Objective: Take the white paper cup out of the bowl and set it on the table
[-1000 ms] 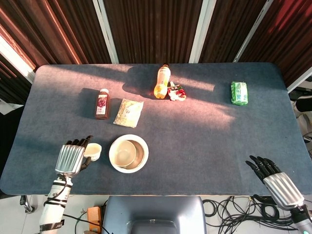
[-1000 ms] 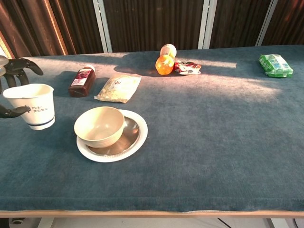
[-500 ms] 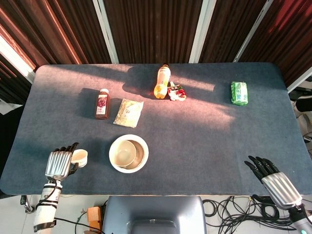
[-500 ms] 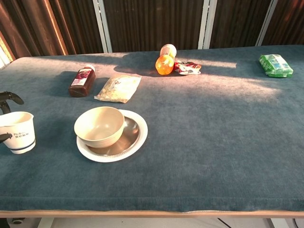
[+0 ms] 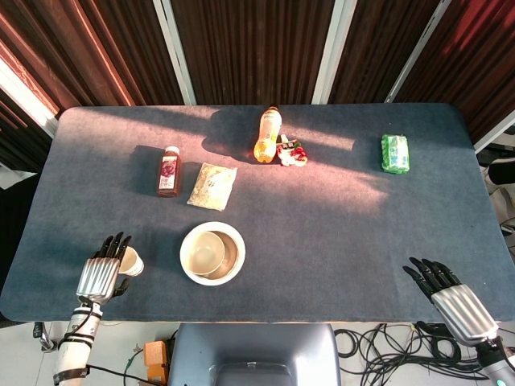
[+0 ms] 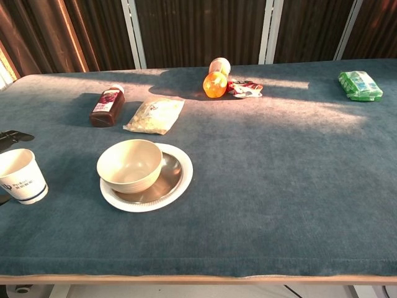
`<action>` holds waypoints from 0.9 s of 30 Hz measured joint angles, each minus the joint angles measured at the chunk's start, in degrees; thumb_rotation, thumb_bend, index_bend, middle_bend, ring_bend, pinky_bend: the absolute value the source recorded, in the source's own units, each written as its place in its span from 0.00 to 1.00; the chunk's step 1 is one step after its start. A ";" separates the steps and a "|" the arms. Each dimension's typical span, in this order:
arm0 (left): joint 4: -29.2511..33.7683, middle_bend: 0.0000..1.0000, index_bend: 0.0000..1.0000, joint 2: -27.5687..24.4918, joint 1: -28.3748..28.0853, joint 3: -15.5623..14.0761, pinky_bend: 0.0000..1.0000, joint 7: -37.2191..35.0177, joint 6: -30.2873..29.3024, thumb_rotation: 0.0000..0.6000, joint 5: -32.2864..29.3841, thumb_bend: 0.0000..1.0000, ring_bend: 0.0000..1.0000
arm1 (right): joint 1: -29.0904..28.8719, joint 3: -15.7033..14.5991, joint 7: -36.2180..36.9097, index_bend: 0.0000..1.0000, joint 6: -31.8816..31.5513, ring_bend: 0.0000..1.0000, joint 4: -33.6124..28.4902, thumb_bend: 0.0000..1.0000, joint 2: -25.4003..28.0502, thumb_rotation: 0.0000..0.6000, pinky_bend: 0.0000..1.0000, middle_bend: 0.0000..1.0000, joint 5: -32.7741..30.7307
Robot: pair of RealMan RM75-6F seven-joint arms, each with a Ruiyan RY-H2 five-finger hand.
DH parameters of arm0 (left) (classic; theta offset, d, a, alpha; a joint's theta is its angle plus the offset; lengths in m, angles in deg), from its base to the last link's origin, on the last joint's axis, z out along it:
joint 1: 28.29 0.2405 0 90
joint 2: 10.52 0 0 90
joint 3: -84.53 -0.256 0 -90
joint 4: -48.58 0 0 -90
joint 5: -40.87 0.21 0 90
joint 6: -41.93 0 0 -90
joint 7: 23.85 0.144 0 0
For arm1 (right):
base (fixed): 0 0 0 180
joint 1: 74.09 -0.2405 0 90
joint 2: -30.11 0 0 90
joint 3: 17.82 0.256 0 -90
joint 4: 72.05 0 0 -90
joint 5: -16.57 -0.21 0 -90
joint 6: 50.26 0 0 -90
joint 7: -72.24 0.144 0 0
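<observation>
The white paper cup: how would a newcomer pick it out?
Start at the round cream bowl on its white plate near the table's front-left. To its left, beside the left hand, stands the white paper cup, upright, with a dark band near its base.

A blue-grey cloth-covered table [image 5: 338, 225] with rounded corners fills the scene, a band of warm sunlight falling across its far half. Behind it hang dark brown pleated curtains [image 5: 249, 48], divided by pale upright posts [image 5: 331, 50]. Black cables [image 5: 378, 346] coil on the light floor [image 5: 24, 354] at near right.
</observation>
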 measured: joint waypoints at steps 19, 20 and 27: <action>9.48 0.00 0.00 -13.50 11.11 -4.87 0.19 -9.83 -15.07 1.00 12.20 0.29 0.00 | -0.09 0.96 -1.94 0.00 0.69 0.00 -0.17 0.03 -0.93 1.00 0.11 0.00 -1.86; 9.60 0.00 0.00 -14.04 11.61 -5.17 0.18 -11.29 -15.76 1.00 13.69 0.29 0.00 | -0.08 1.06 -2.04 0.00 0.74 0.00 -0.30 0.03 -0.94 1.00 0.11 0.00 -2.14; 4.97 0.00 0.00 -16.00 14.51 -8.89 0.18 -13.94 -19.01 1.00 25.21 0.29 0.00 | 0.42 1.62 -2.23 0.00 -0.01 0.00 -0.71 0.03 -1.12 1.00 0.11 0.00 -3.07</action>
